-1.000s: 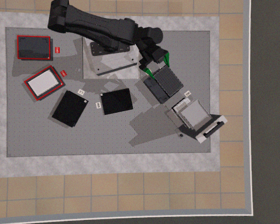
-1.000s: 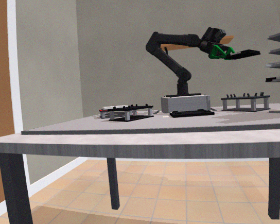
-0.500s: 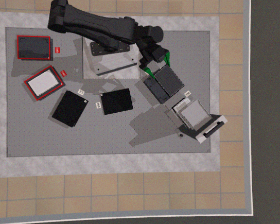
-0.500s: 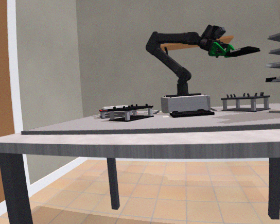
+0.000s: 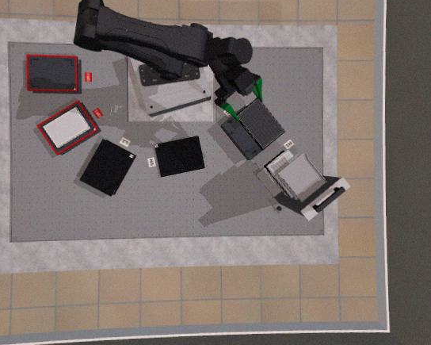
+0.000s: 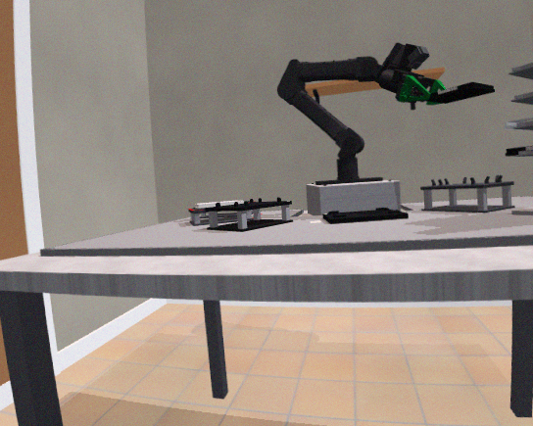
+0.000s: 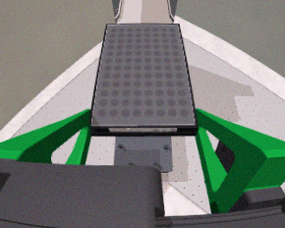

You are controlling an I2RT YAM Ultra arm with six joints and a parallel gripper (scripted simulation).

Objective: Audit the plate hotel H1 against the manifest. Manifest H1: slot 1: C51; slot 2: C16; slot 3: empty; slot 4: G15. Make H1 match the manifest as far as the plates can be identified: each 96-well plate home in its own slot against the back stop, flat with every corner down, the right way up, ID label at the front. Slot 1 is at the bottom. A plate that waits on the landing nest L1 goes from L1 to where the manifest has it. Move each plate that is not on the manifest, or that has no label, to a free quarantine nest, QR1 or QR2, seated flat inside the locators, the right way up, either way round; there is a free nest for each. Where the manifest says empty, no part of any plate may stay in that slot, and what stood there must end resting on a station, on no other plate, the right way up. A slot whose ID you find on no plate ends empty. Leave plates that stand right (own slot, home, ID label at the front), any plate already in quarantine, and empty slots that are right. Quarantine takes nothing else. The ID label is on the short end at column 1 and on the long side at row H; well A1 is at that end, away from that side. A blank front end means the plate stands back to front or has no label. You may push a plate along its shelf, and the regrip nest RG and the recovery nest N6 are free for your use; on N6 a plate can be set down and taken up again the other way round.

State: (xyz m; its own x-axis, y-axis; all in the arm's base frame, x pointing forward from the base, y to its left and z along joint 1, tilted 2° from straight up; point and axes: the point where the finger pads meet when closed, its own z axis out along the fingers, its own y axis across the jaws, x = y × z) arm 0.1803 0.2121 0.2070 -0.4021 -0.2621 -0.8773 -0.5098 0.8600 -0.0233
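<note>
My gripper [image 5: 245, 101] [image 6: 419, 92] [image 7: 142, 115] has its green fingers shut on the long sides of a dark 96-well plate [image 5: 261, 123] [image 6: 464, 90] [image 7: 143, 76]. It holds the plate flat and high in the air, wells up. The plate hangs over the dark landing nest [image 5: 239, 137] [image 6: 467, 187] and points at the plate hotel H1 [image 5: 314, 197]. In the side view the hotel's shelves [image 6: 531, 96] show at the right edge; the plate is level with the upper ones. A light plate [image 5: 280, 161] [image 6: 525, 120] juts out of one shelf, and a dark plate [image 6: 528, 150] lies on the lowest.
Two red-framed quarantine nests stand at the far left: one [image 5: 51, 56] looks dark inside, the other [image 5: 45, 133] holds a white plate [image 5: 66, 127]. Two black nests [image 5: 107, 167] [image 5: 180, 156] lie mid-table. The arm's base block [image 6: 353, 196] stands behind.
</note>
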